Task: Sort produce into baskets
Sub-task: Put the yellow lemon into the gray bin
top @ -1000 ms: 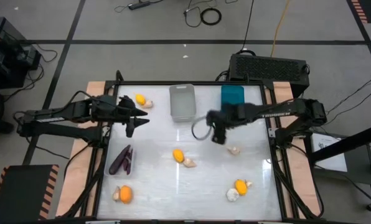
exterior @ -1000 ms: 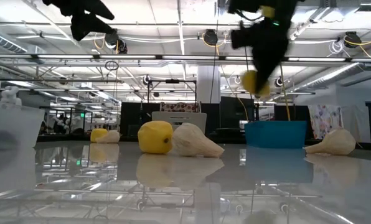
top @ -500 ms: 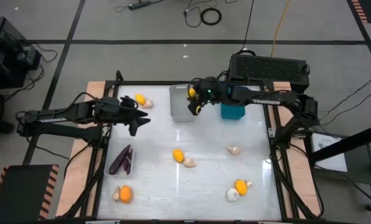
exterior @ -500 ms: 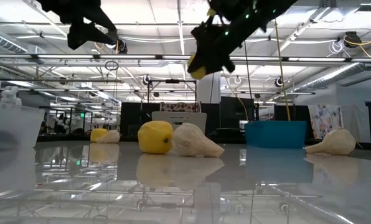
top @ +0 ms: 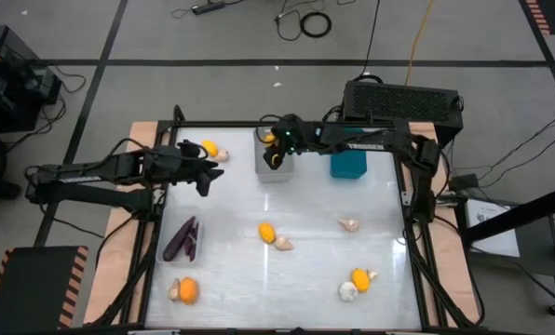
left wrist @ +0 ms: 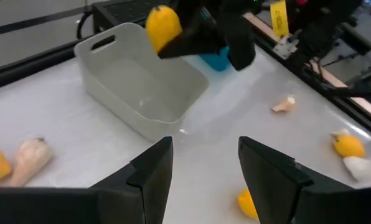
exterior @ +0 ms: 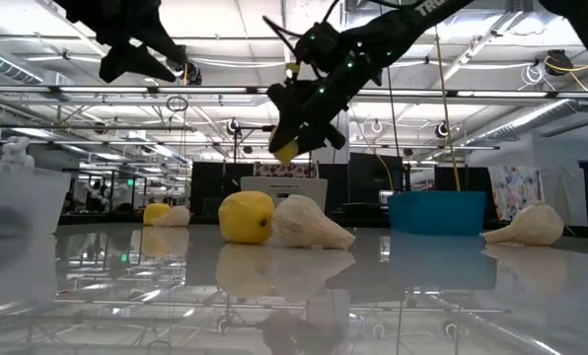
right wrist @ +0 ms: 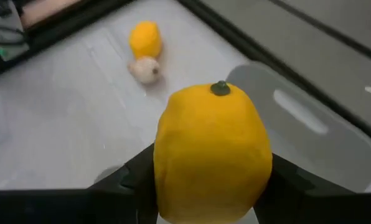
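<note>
Yellow fruit in hand (top: 273,159): a rounded yellow piece with a small dark stem end, clamped between the right gripper's fingers and held in the air over the light grey basket, at the far middle of the table.
Left gripper (top: 206,177): above the far-left part of the table, fingers spread apart with nothing between them; well apart from the grey basket.
Eggplants (top: 181,239): two dark purple pieces lying side by side at the left edge of the table.
Near-left pair: an orange fruit (top: 188,290) touching a whitish bulb (top: 174,292) at the near-left corner.
Far-left pair: a yellow fruit (top: 209,148) just beside a cream bulb (top: 222,155), left of the grey basket.
Light grey basket (top: 269,174): far middle of the table; its inside looks bare in the left wrist view.
Centre pair: a yellow fruit (top: 266,232) touching a cream bulb (top: 283,244) in the middle of the table.
Right gripper (top: 276,154): reaches in from the right over the grey basket, fingers closed on the yellow fruit.
Teal basket (top: 348,166): just right of the grey basket, partly under the right arm.
Lone bulb (top: 349,224): right of centre, on its own.
Near-right group: a yellow fruit (top: 359,278) beside a white bulb (top: 348,292) and a second, smaller bulb.
</note>
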Action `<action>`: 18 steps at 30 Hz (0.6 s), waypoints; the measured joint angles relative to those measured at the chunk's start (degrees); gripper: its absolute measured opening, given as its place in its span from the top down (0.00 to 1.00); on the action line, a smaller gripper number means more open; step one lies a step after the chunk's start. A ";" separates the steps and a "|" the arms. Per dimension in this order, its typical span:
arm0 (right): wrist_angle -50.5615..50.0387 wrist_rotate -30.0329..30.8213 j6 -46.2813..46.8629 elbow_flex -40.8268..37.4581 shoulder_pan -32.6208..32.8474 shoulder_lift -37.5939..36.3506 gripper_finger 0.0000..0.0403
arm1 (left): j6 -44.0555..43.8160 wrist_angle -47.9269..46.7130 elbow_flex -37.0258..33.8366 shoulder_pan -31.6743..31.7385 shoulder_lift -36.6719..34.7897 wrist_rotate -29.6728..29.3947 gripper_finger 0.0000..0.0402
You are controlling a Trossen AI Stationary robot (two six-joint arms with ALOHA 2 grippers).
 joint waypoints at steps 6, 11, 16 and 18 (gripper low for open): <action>-4.58 0.20 0.17 3.28 -0.11 3.19 0.50 | -2.52 -3.19 0.00 0.00 0.15 -2.17 0.53; -6.56 0.38 0.19 3.74 -0.07 3.33 0.40 | -3.53 -5.13 0.00 0.00 0.15 -4.34 0.53; -10.77 0.36 1.58 3.74 -0.07 1.85 0.28 | -5.75 -5.67 0.00 1.10 0.15 -8.61 0.53; -12.68 -0.10 1.68 3.74 -0.08 0.76 0.24 | -5.75 -5.77 0.00 2.51 0.15 -8.61 0.53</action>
